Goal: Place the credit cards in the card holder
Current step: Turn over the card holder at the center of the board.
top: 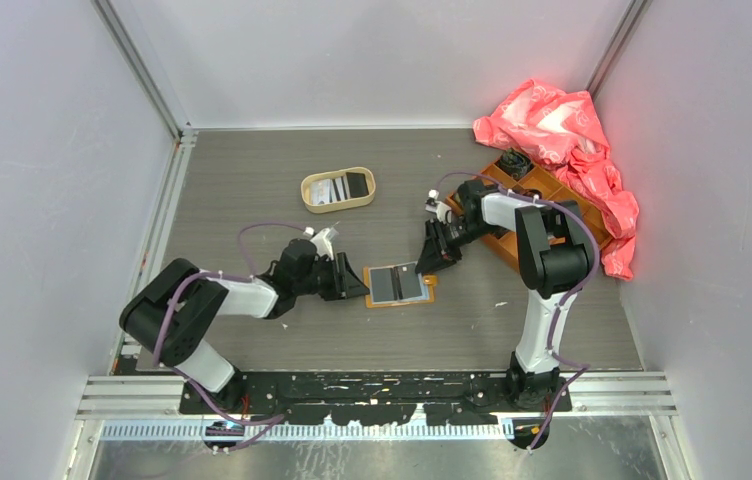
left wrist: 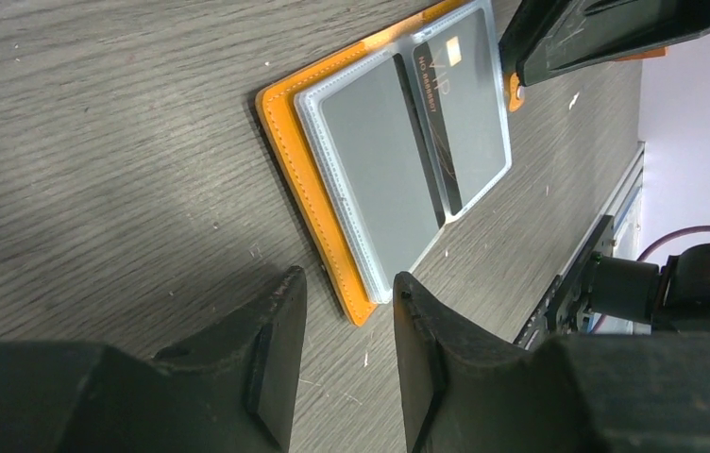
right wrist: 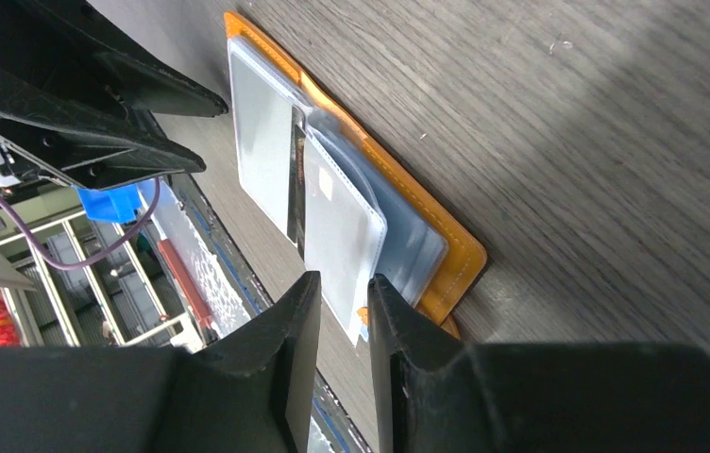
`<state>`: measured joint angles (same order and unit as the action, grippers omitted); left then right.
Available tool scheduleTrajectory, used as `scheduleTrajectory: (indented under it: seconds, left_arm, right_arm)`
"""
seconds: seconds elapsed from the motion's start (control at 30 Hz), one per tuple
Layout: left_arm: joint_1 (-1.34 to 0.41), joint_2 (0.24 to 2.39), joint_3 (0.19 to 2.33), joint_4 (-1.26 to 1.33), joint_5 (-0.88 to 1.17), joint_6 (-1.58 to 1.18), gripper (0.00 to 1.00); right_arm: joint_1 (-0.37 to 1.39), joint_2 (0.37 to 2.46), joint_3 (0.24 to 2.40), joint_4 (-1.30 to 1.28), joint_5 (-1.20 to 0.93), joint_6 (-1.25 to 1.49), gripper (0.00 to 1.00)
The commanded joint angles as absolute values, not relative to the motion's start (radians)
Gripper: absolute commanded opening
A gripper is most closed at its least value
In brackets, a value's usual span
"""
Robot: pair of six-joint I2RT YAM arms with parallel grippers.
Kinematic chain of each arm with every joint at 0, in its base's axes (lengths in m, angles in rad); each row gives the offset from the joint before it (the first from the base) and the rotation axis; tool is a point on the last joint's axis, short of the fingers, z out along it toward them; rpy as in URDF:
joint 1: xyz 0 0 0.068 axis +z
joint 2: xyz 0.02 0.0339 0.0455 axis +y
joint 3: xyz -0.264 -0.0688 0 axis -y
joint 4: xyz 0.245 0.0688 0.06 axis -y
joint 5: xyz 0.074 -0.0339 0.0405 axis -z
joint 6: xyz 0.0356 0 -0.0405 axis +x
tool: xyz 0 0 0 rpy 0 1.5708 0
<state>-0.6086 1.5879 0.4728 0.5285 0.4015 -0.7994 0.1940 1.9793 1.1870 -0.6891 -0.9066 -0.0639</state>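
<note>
Left gripper point(left wrist: 348, 283): narrow gap, empty, at corner of open card holder point(left wrist: 280, 118). Right gripper point(right wrist: 344, 288): narrow gap around clear sleeve point(right wrist: 342, 226) corner, pinch unclear. Card holder flat mid-table, dark card point(left wrist: 460, 113) sleeved. Other credit cards point(top: 337, 187) in oval tray point(top: 305, 192). Risk: nudge slides card holder, sleeve slips free.

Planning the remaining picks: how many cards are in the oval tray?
At least 4 in the oval tray: overlapping pale and dark-striped cards at its left and middle, a black card at its right; more may hide underneath.
</note>
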Motion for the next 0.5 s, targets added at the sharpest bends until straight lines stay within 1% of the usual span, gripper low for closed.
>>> scheduleTrajectory:
  seconds: [0.0,0.27,0.47]
  left_arm:
    - [-0.612,1.500,0.467,0.527,0.378,-0.766,0.40]
    - [-0.612,1.377,0.451,0.446,0.356,-0.734,0.40]
    - [-0.612,1.322,0.431,0.470,0.380,-0.755,0.41]
  right_arm:
    - [0.188,1.950,1.214,-0.690,-0.967,-0.053,0.31]
    - [0.189,1.954,1.208,-0.679,-0.994,-0.037,0.31]
    - [0.188,1.957,1.203,-0.667,-1.009,-0.024,0.31]
